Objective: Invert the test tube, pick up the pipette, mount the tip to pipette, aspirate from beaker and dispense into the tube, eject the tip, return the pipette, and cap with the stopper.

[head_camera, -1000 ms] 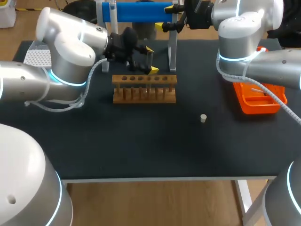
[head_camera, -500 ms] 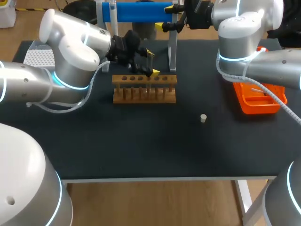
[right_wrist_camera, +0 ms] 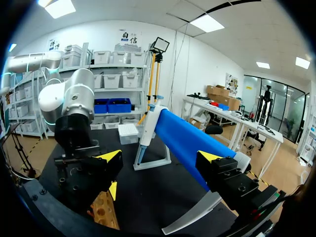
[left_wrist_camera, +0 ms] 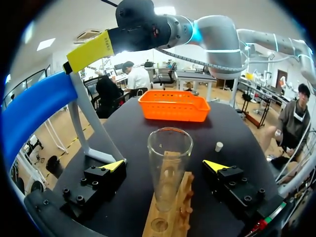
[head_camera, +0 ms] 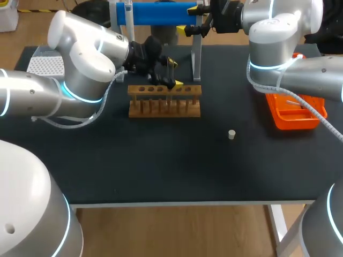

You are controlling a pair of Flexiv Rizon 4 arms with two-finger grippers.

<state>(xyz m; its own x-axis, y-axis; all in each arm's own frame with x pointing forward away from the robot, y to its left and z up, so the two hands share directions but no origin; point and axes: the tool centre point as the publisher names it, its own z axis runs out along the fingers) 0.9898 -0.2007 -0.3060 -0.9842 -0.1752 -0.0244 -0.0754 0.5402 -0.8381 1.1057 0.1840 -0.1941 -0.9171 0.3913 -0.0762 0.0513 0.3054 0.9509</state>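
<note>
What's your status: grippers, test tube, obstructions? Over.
Left gripper open, straddling test tube. Tube upright in wooden rack, mouth up, fingers clear of it. Right gripper open by blue bar. Stopper off aside, not obstructing.

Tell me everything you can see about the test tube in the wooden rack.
The test tube is clear glass and looks empty, with a round open rim facing up. It stands upright in a hole of the wooden rack, its lower part narrowing toward the hole. It sits between the open fingers of the left gripper with a gap on each side, so only the rack touches it.
</note>
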